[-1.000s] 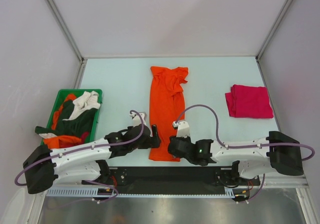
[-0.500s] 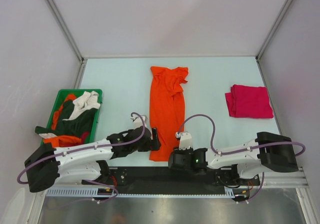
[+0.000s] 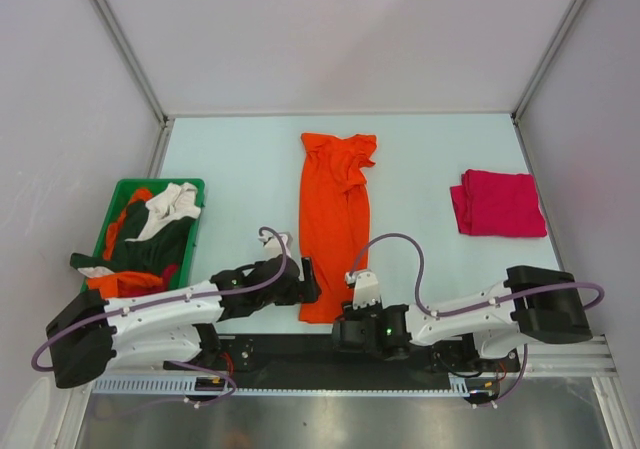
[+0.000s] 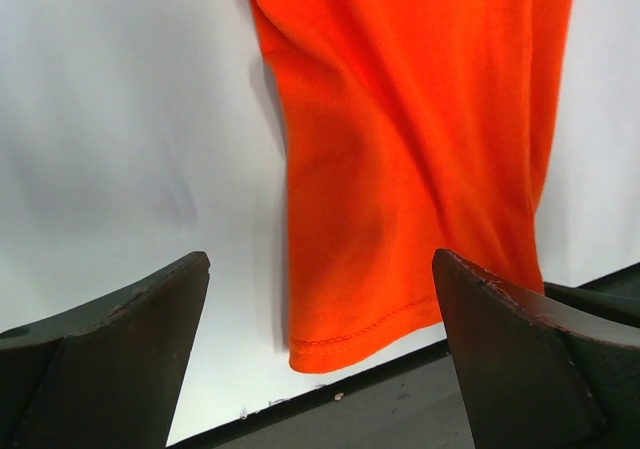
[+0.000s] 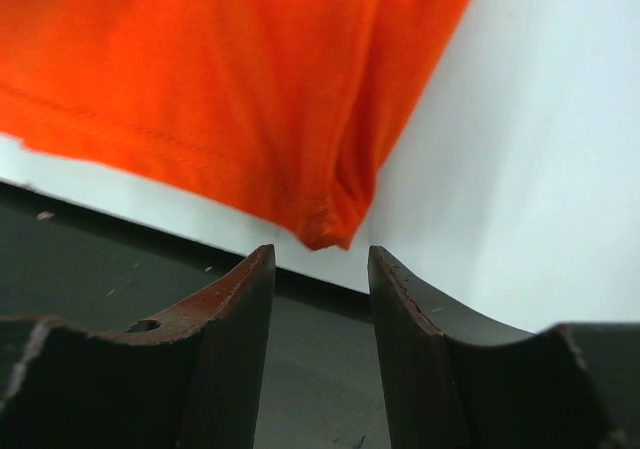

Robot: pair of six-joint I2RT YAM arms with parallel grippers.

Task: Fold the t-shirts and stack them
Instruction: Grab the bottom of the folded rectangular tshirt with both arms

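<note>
- While the bright orange t-shirt [image 3: 335, 219] lies folded into a long narrow strip down the middle of the table [image 3: 240, 159], its rumpled collar end points to the far side. Its hem sits at the near edge, beside the black base strip [image 3: 290, 350].
- From the left wrist view, the hem of this shirt [image 4: 400, 169] lies flat on the white surface. Its stitched edge stops just short of the dark strip.
- The left gripper [image 3: 310, 272] hovers at the hem's left corner. Its two fingers are spread wide, one on each side of the cloth, and they grasp nothing [image 4: 320, 269].
- The right gripper [image 3: 347, 321] sits low at the hem's right corner, over the black strip.
- In the right wrist view its fingers stand only narrowly parted [image 5: 322, 299]. The folded corner of the orange cloth [image 5: 200, 89] lies just beyond the gap and is not pinched.
- A magenta-red t-shirt [image 3: 497, 203] lies folded into a neat square near the right edge of the table, well apart from the orange one.
- More t-shirts [image 3: 140, 244], dark green, cream and orange, are heaped loosely in the green bin [image 3: 160, 182] at the left. Some of the cloth spills over its near rim.
</note>
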